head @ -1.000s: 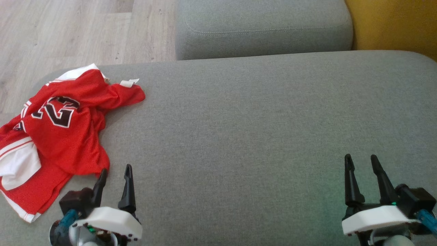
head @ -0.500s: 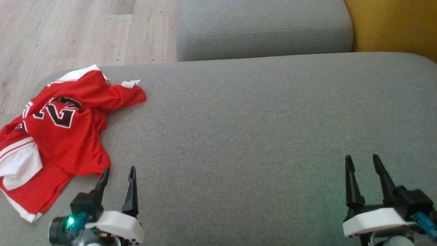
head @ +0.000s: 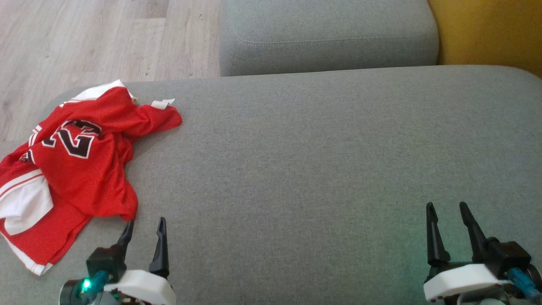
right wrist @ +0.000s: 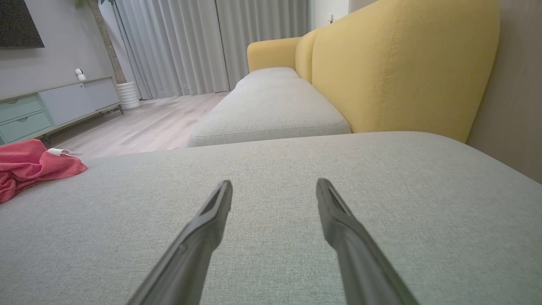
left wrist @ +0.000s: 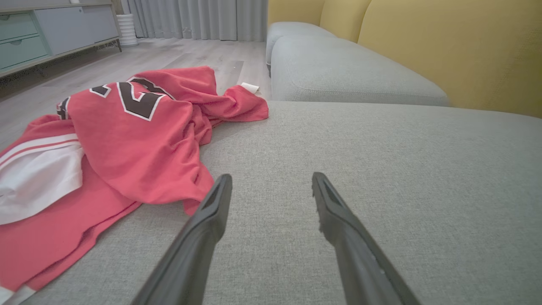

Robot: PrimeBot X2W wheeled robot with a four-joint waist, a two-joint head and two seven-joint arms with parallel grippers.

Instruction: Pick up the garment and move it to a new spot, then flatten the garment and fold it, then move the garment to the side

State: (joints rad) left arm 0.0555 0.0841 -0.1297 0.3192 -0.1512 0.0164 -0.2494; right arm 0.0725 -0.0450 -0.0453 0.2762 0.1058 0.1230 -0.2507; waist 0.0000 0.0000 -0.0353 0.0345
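The garment [head: 80, 165] is a red jersey with white trim and black numbers, lying crumpled at the left end of the grey sofa seat [head: 317, 161]. In the left wrist view the garment [left wrist: 127, 140] spreads across the left half. My left gripper [head: 145, 222] is open just below the jersey's near red fold, its left fingertip almost at the cloth, holding nothing. In its own view the left gripper [left wrist: 271, 180] points at bare cushion right of the fold. My right gripper [head: 446, 206] stands open and empty at the lower right, far from the jersey. The right gripper [right wrist: 274, 184] faces bare seat, with the garment [right wrist: 29, 167] at that view's left edge.
A second grey seat cushion [head: 328, 36] lies beyond the seat, with the yellow backrest [head: 491, 31] to the right. Wooden floor [head: 84, 42] runs past the sofa's left edge. A low cabinet [right wrist: 51, 106] and curtains [right wrist: 203, 46] stand across the room.
Both grippers have drawn back a little toward the bottom of the head view, staying open. The jersey has not moved.
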